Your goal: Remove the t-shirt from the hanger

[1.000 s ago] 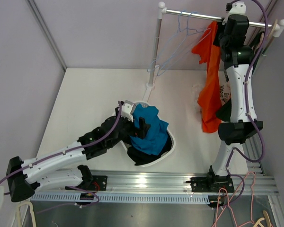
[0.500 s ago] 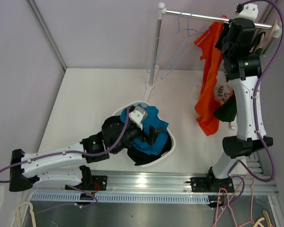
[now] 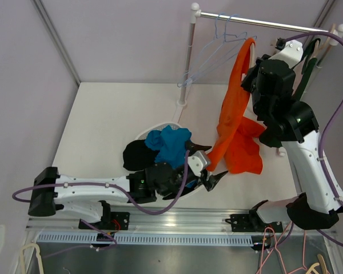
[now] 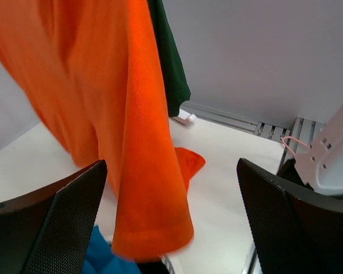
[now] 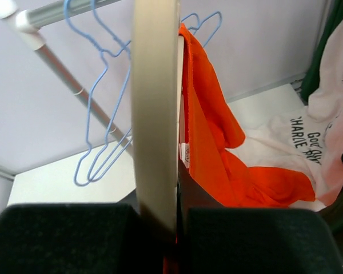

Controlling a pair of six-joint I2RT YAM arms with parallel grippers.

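My view from above shows a white table (image 3: 103, 125) set in a corner of pale lilac walls (image 3: 131, 40). A metal rail (image 3: 263, 23) runs across the far right on a white post (image 3: 187, 63).

I count one orange t-shirt (image 3: 231, 125). It is draped over the one cream hanger (image 5: 154, 103), off the rail, with a lower fold lying on the table. The right gripper (image 5: 174, 220) is clamped tight on that hanger. The left gripper (image 4: 171, 188) is raised well above the table near the basket with its two fingers spread wide and holding nothing. The shirt's hem hangs in front of the gap.

On the rail I see thin blue wire hangers (image 5: 97, 85), at least two, though the wires overlap too much for a sure count. One dark green garment (image 4: 168, 63) hangs at the rail's right end, with one white printed shirt (image 5: 326, 125) beside it. One white basket (image 3: 154, 129) on the table holds two pieces, a blue garment (image 3: 170, 145) and a black garment (image 3: 137, 154).
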